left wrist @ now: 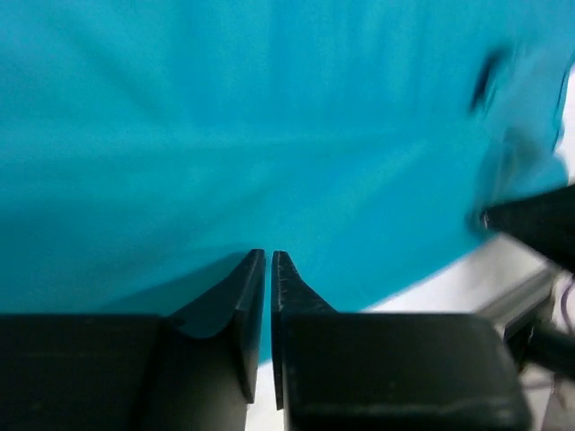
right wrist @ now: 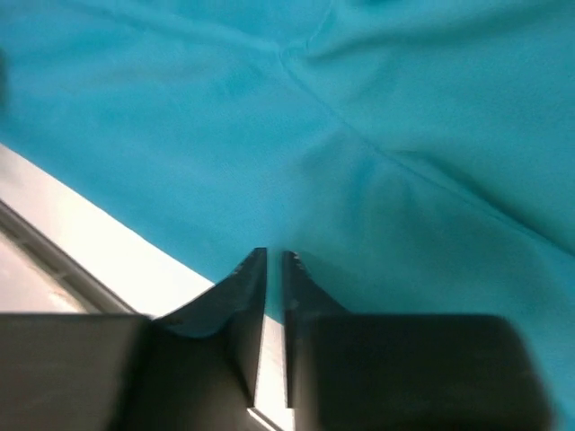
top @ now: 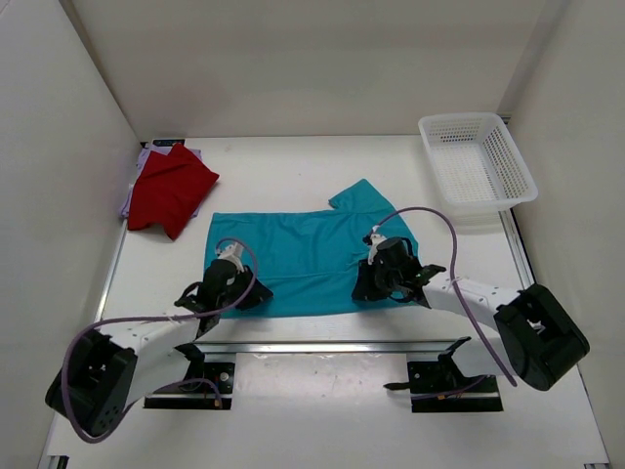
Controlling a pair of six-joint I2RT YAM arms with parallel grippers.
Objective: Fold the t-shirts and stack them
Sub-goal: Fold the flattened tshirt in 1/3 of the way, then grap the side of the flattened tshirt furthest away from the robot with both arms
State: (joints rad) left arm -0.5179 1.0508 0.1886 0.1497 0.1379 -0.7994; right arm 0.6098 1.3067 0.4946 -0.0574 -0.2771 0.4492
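The teal t-shirt (top: 308,256) lies spread flat mid-table, one sleeve sticking out at its far right. My left gripper (top: 252,291) sits at its near left edge and my right gripper (top: 364,286) at its near right edge. In the left wrist view the jaws (left wrist: 269,254) are closed to a thin gap on the teal cloth (left wrist: 269,135). The right wrist view shows the same (right wrist: 274,253), with creases in the cloth (right wrist: 359,153) running toward the tips. The red t-shirt (top: 172,191) lies folded at the far left on the lavender t-shirt (top: 146,156).
A white lattice basket (top: 476,118) stands at the far right corner. A metal rail (top: 332,347) runs along the near edge just in front of the teal shirt's hem. White walls close in the left, right and far sides.
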